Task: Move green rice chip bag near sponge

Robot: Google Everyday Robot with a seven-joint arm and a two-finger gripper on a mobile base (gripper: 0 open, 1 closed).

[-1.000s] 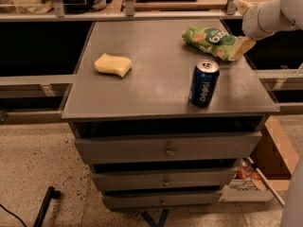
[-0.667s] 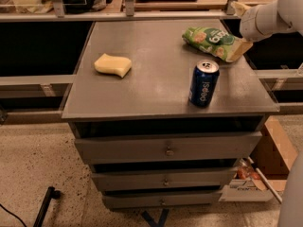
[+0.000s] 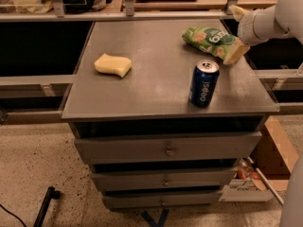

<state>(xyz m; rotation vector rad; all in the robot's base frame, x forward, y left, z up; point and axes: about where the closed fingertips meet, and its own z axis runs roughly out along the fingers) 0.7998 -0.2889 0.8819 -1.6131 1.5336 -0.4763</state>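
The green rice chip bag [image 3: 210, 40] lies flat at the back right of the grey cabinet top [image 3: 156, 79], its long side running diagonally. The pale yellow sponge [image 3: 112, 64] lies on the left half of the top, far from the bag. My gripper [image 3: 236, 32] comes in from the right edge on a white arm [image 3: 270, 18]. It is open, with one pale finger [image 3: 235, 54] held above the top at the bag's right end and the other finger [image 3: 236, 11] behind the bag. The bag's right end sits between them.
A blue Pepsi can [image 3: 203, 83] stands upright front right, between the bag and the front edge. The cabinet has drawers [image 3: 165, 148] below. Metal rails [image 3: 142, 15] run behind the top. A cardboard box [image 3: 270, 160] sits on the floor at right.
My arm and gripper have shifted slightly left, closer onto the bag's right end. The bag, can and sponge have not moved.
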